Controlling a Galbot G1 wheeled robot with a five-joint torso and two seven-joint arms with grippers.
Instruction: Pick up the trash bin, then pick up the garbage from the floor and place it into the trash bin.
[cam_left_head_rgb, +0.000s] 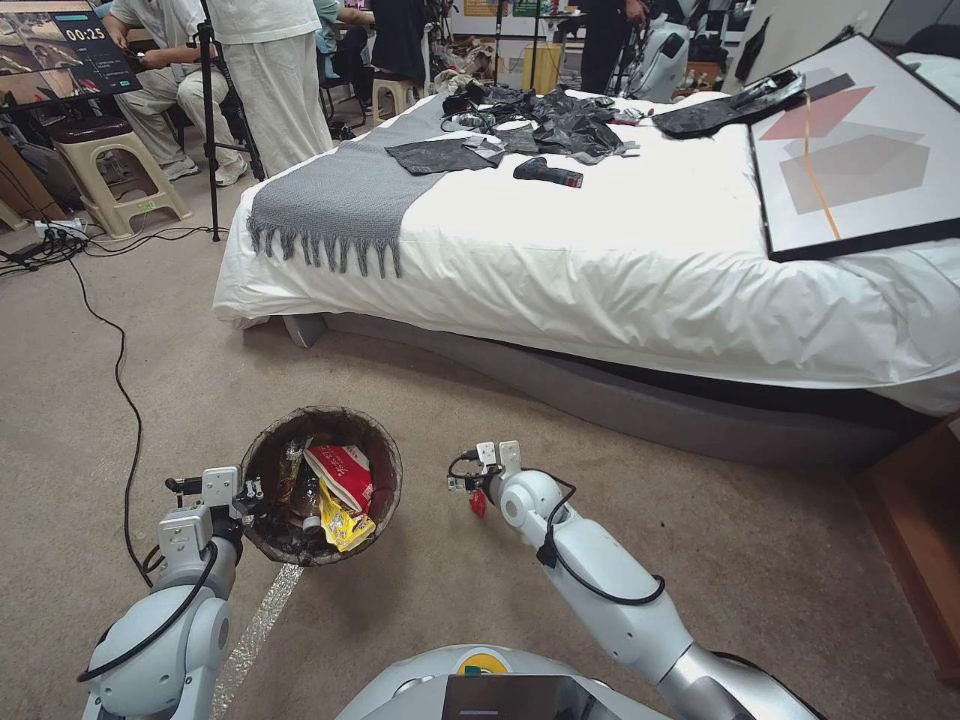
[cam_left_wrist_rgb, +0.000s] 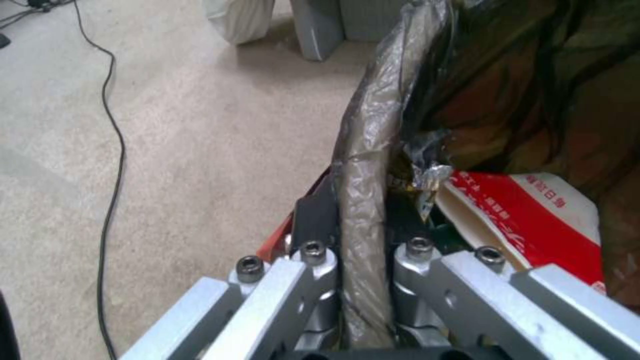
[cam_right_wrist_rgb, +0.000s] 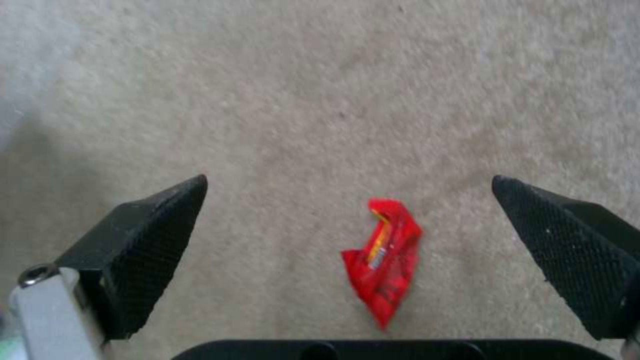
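Staged bedroom lab — bed (cam_left_head_rgb: 640, 250), tripod (cam_left_head_rgb: 210, 120), monitor (cam_left_head_rgb: 60, 50)

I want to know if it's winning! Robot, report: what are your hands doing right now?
Left gripper shut on trash bin rim. Right gripper open above red wrapper on carpet. Nothing in the way.

Head cam high, looks down at carpet (cam_left_head_rgb: 420, 380); both wrist cams close above it
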